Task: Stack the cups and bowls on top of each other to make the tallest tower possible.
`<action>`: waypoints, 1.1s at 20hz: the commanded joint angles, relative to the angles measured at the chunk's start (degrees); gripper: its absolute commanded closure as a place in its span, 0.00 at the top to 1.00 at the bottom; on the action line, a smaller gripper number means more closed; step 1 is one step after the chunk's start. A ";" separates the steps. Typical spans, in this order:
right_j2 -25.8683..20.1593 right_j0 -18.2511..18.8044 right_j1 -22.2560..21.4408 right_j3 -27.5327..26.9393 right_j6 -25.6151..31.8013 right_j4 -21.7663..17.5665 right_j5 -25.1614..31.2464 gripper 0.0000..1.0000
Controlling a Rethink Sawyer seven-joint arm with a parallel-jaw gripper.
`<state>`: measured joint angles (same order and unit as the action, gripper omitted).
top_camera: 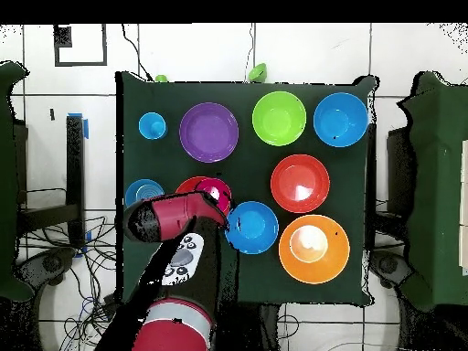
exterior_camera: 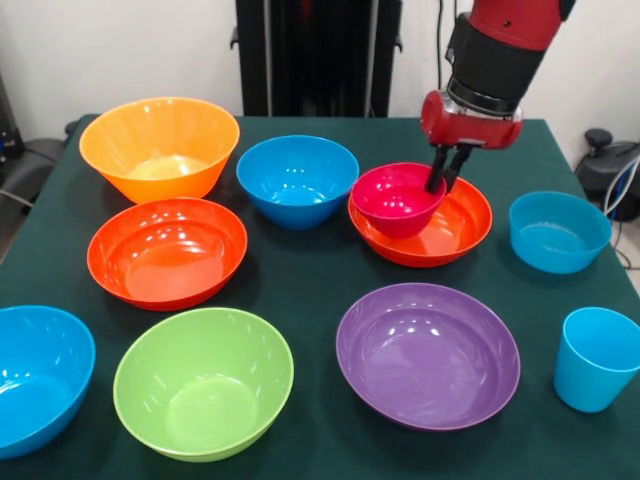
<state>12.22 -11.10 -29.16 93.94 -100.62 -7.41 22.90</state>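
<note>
My gripper reaches down at the far right, and its fingers are shut on the right rim of the small magenta bowl. That bowl sits inside a shallow red-orange bowl and also shows in the overhead view. The light-blue tumbler stands upright alone at the near right. The small pale-blue bowl sits right of my gripper. The large yellow-orange bowl sits at the far left. All other bowls lie singly and upright.
A blue bowl sits just left of the magenta one. A second red-orange bowl, a lime green bowl, a purple bowl and another blue bowl fill the near half of the green table.
</note>
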 commanded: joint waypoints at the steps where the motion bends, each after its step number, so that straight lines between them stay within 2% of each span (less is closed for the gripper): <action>1: 3.82 -2.93 5.16 -6.30 -8.13 -1.69 8.62 0.00; 7: 6.00 -4.72 6.55 -6.91 -8.71 -0.64 9.65 0.00; 11: 6.64 -4.92 6.37 -6.19 -8.12 -0.54 10.00 0.00; 15: 6.65 -4.22 5.43 -6.72 -5.59 -0.94 12.77 0.00; 19: 6.88 -1.26 1.81 -8.78 1.64 -3.32 17.53 0.00; 20: 6.28 1.58 -1.04 -8.74 5.65 -3.88 19.56 0.00; 22: 4.78 5.03 -4.56 -7.79 10.21 -4.35 21.89 0.00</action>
<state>20.50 -12.59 -27.13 89.75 -100.62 -7.61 34.09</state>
